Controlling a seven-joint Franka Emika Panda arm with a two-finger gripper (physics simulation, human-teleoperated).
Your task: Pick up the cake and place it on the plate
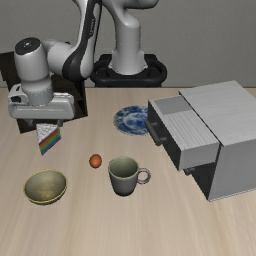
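Observation:
The cake [48,145] is a rainbow-layered wedge at the exterior view's left, resting on the wooden table. My gripper [46,129] is above it and open, with a dark finger on each side. The plate [131,120], blue and white patterned, lies flat on the table to the right of the cake and farther back, near the robot's base. Nothing rests on the plate.
A small orange ball [95,160] lies between the cake and a grey-green mug [125,176]. An olive bowl [46,187] sits at the front left. A grey cabinet [225,135] with its top drawer [180,128] pulled out stands at the right, close to the plate.

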